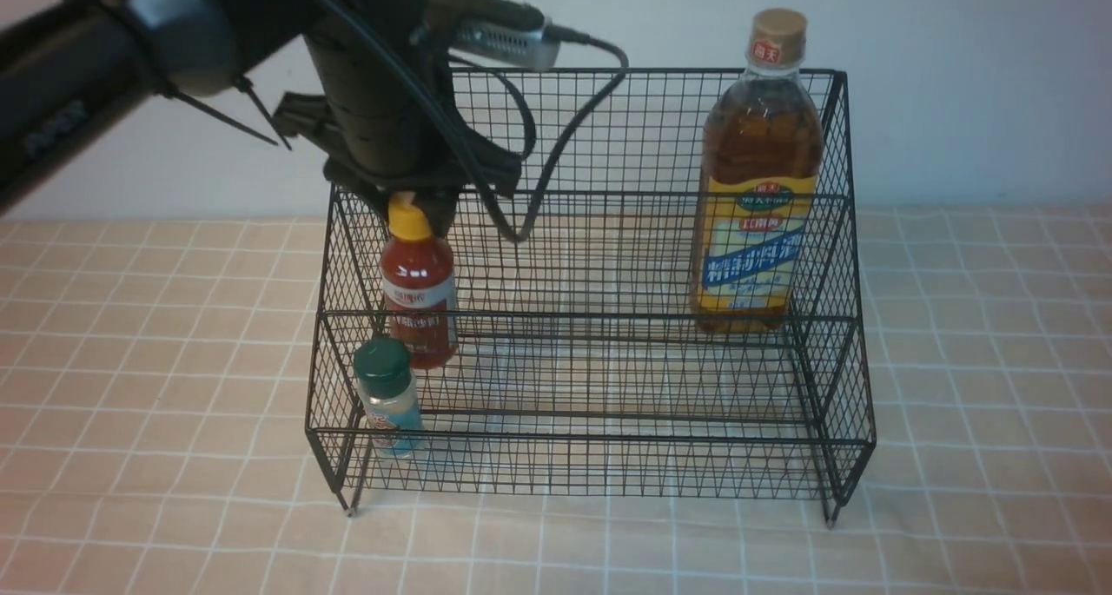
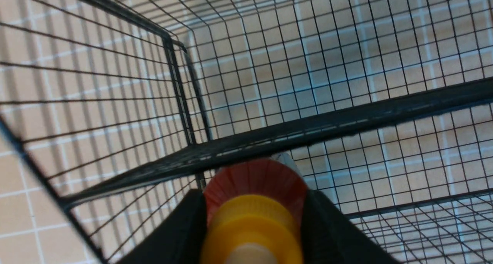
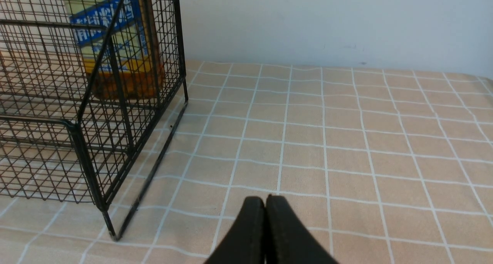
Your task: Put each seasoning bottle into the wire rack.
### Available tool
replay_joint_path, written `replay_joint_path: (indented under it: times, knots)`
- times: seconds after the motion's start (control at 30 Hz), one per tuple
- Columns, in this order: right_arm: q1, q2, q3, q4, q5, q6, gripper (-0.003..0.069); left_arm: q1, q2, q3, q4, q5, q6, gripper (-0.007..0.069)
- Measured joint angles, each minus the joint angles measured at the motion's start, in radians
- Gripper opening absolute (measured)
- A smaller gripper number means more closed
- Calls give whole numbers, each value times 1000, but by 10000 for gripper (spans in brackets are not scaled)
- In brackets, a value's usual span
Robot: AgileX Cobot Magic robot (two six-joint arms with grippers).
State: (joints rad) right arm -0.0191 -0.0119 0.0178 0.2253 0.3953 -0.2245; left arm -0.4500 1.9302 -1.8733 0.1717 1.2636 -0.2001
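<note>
The black wire rack (image 1: pixel 608 443) stands mid-table. My left gripper (image 1: pixel 413 202) reaches down into its left end, shut on the yellow nozzle of the red sauce bottle (image 1: pixel 419 291), which hangs upright. In the left wrist view the black fingers (image 2: pixel 185 225) press both sides of the red sauce bottle (image 2: pixel 254 179) beside a rack bar (image 2: pixel 346 121). I cannot tell whether its base rests on the rack's floor. The tall amber bottle (image 1: pixel 757 187) stands in the back row at right. The green-capped shaker (image 1: pixel 388 395) stands in the front row's left corner. My right gripper (image 3: pixel 265 200) is shut and empty, right of the rack.
A tan checked cloth (image 1: pixel 130 360) covers the table and a white wall (image 1: pixel 956 100) rises behind it. The left arm's cable (image 1: pixel 556 152) hangs into the rack's upper part. The rack's right legs (image 3: pixel 109 227) stand near my right gripper.
</note>
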Motion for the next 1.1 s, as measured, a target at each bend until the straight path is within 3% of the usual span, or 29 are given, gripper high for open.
replay_joint_path:
  times: [0.3, 0.53, 0.73, 0.8, 1.03, 1.1]
  knots:
    - [0, 0, 0, 0, 0, 1, -14, 0, 46, 0, -5, -11, 0, 293]
    - [0, 0, 0, 0, 0, 1, -14, 0, 39, -1, -6, -15, 0, 435]
    - [0, 0, 0, 0, 0, 1, -14, 0, -32, -1, -16, -15, 1, 447]
    - [0, 0, 0, 0, 0, 1, -14, 0, -70, -1, -17, -15, 1, 421]
    - [0, 0, 0, 0, 0, 2, -14, 0, -387, -1, -16, -12, 4, 63]
    - [0, 0, 0, 0, 0, 2, -14, 0, -469, -1, -10, -10, 4, 18]
